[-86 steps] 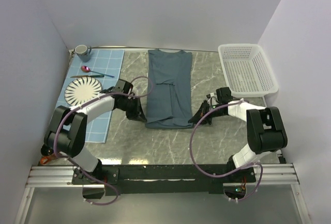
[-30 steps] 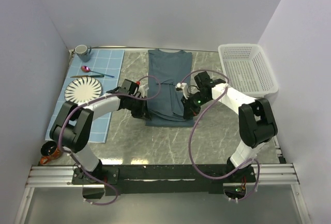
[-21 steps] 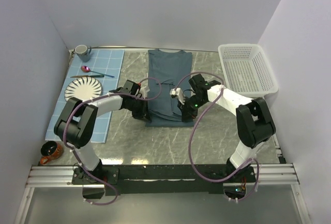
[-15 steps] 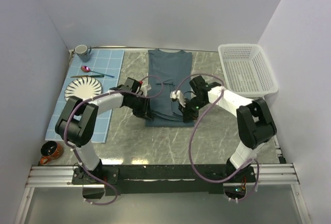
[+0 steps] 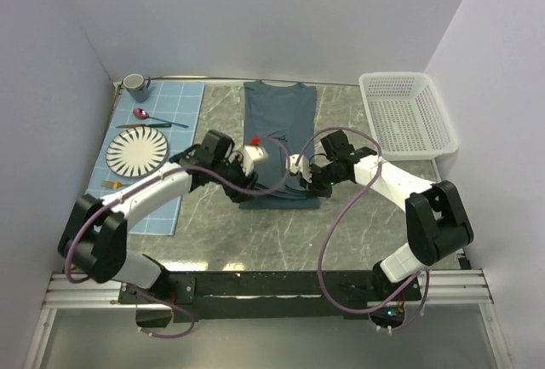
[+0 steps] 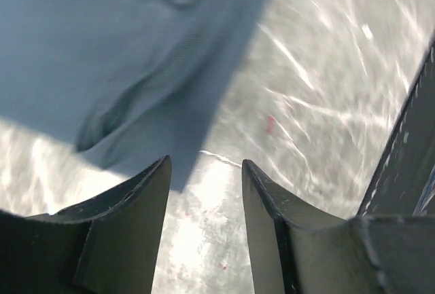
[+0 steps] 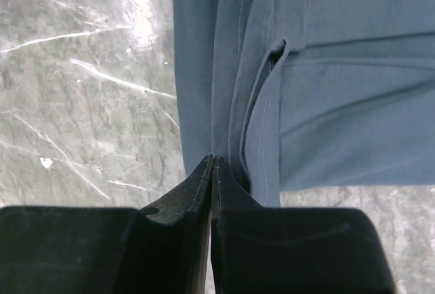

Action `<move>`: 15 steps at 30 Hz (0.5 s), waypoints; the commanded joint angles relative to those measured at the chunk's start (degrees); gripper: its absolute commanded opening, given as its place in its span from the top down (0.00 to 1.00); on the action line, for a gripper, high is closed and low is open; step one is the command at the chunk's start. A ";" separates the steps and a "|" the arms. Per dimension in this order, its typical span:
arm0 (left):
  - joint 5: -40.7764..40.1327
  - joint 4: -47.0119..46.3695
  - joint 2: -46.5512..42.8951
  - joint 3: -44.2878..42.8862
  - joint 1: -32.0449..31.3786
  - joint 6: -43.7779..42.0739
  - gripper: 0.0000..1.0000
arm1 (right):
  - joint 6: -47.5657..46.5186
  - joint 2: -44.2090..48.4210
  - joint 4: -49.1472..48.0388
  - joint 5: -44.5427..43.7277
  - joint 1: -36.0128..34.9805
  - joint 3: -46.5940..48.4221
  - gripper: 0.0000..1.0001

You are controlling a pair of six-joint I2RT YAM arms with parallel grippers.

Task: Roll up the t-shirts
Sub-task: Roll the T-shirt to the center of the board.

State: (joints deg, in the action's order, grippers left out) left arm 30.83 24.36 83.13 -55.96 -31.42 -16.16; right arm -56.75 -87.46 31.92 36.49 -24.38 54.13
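The dark slate-blue t-shirt [image 5: 279,122] lies on the marble table, folded into a long strip running away from the arms. My left gripper [image 5: 243,186] is at the strip's near left corner. In the left wrist view it [image 6: 206,163] stands open over bare marble, with the t-shirt [image 6: 102,49] lying just beyond its fingertips. My right gripper [image 5: 305,183] is at the near right corner. Seen from the right wrist it [image 7: 213,158] is shut, its tips over the layered side edge of the t-shirt [image 7: 340,104], with no cloth visible between the jaws.
A white basket [image 5: 407,113] stands at the back right. On the left, a light blue checked placemat [image 5: 162,207] carries a striped plate [image 5: 136,149], a spoon [image 5: 153,119] and a mug [image 5: 136,88]. Walls close in on the left, back and right.
My left gripper has opened and drawn back off the shirt's near left corner, its arm swinging lower. My right gripper stays shut and has shifted slightly left along the near hem.
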 commanded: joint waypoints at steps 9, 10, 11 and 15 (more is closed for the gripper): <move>-5.86 -10.82 -7.90 13.68 -11.56 -17.76 0.49 | -11.01 -1.74 9.82 3.94 -0.75 4.14 0.94; -6.91 -11.87 -7.99 14.39 -12.17 -17.50 0.49 | -11.10 -2.27 9.74 3.85 -0.76 4.32 0.94; -7.62 -13.97 -8.16 15.61 -12.17 -17.50 0.49 | -11.10 -2.71 9.39 3.59 -0.76 4.32 0.94; -11.22 -18.81 -8.86 18.52 -12.35 -17.85 0.49 | -8.66 -5.52 4.49 1.58 -0.84 4.93 0.95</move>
State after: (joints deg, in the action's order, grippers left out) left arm 23.97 13.45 76.51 -39.38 -43.64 -32.23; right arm -65.95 -90.56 39.48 39.09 -24.75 56.27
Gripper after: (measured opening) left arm 0.511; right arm 0.057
